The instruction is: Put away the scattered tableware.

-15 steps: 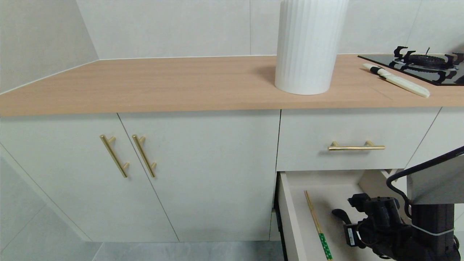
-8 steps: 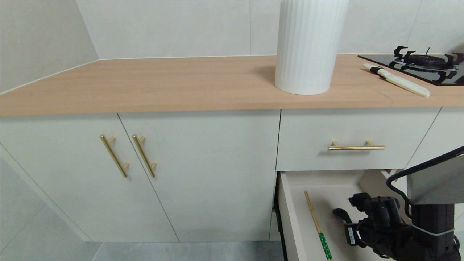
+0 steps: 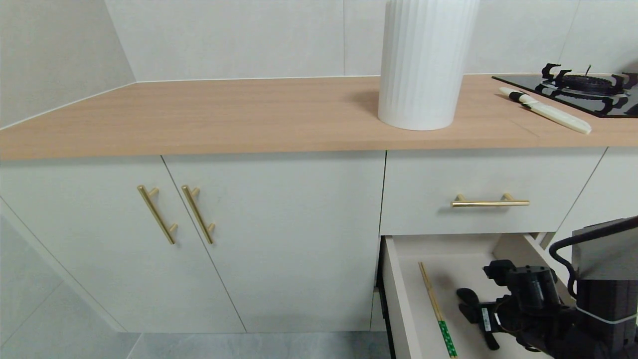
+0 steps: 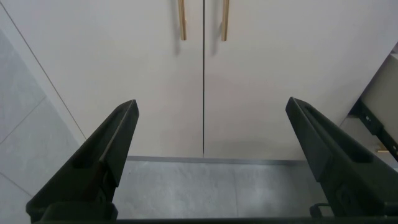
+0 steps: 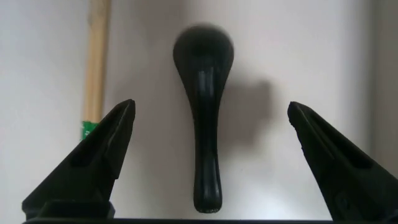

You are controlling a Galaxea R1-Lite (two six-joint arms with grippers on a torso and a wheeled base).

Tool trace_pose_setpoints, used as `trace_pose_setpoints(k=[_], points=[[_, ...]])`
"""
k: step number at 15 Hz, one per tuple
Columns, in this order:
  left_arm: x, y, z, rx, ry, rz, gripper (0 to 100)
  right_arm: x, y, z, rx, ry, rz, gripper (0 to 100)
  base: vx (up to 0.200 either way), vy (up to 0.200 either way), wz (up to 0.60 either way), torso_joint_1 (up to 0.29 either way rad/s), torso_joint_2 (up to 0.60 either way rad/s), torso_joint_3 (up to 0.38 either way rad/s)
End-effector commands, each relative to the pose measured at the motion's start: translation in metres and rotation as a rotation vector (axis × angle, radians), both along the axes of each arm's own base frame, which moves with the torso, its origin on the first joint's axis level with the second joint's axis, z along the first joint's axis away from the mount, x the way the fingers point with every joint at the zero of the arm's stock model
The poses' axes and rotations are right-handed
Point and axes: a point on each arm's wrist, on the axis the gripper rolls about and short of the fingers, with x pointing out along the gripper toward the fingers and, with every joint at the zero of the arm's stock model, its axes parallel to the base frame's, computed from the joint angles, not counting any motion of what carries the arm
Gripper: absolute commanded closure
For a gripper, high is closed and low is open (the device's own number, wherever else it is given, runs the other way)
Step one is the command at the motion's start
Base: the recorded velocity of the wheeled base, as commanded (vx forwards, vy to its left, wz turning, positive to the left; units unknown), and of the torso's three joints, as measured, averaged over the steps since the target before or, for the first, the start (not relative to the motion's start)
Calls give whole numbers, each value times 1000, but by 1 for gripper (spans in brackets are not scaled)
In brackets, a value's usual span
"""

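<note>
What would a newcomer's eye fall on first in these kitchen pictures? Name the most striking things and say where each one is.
The tall white ribbed cylinder standing on the wooden countertop draws the eye first. Below it, the pulled-out pale drawer holds a pair of wooden chopsticks with green ends and a black spoon, with the right gripper open over the spoon.

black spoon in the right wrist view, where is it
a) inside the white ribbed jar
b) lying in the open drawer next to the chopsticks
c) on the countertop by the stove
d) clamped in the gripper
b: the black spoon lies on the pale floor of the open drawer, beside but apart from the chopsticks, and the right gripper is open with its fingers wide of it.
</note>
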Motion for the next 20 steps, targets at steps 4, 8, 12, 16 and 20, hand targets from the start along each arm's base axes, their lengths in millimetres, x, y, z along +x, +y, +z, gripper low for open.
trace_pose_setpoints(k=[4,8,12,16,20], points=[[0,0,0,0,0,1,0,-19,-6,84,28,-128,-4,0,0,0,0,0,0,0],[0,0,0,0,0,1,0,-54,-10,151,17,19,24,0,0,0,0,0,0,0],[0,0,0,-2,0,1,0,-86,-10,195,57,137,112,0,0,0,0,0,0,0],[0,0,0,-2,0,1,0,-100,-7,204,49,138,144,0,-100,0,0,-4,4,1],[0,0,0,-2,0,2,0,-118,-1,215,38,189,210,0,-200,0,0,4,2,5]])
